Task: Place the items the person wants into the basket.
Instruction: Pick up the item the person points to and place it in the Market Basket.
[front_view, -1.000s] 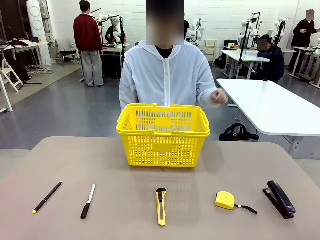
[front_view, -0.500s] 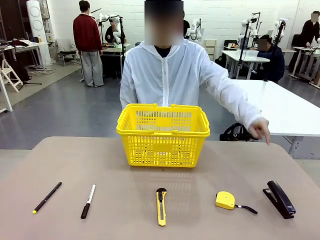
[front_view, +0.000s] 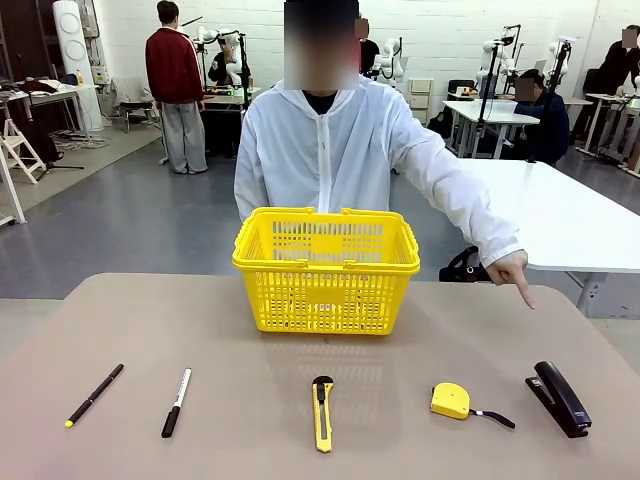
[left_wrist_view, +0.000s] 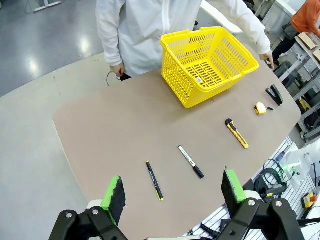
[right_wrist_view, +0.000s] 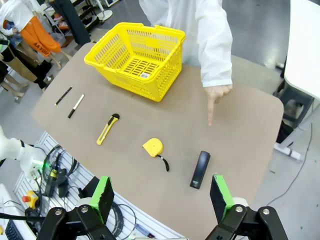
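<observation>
The yellow basket (front_view: 327, 268) stands empty at the table's far middle, in front of the person in a white jacket (front_view: 335, 150). The person's hand (front_view: 512, 272) points a finger down toward the black stapler (front_view: 558, 397) at the right. Along the near edge lie the white marker with black cap (front_view: 176, 402) and the yellow-and-black utility knife (front_view: 322, 412). My left gripper (left_wrist_view: 175, 192) hangs open high above the table, on the side of the black pen and marker. My right gripper (right_wrist_view: 159, 197) is open too, high above the stapler (right_wrist_view: 200, 169), with the basket (right_wrist_view: 136, 59) farther off.
A thin black pen with yellow tip (front_view: 94, 394) lies at the near left. A yellow tape measure (front_view: 451, 400) sits between knife and stapler. Other tables, people and robot arms stand in the room behind.
The person's arm has swung out from chest height to the right and down; the finger now points at the table near the stapler. The items lie still.
</observation>
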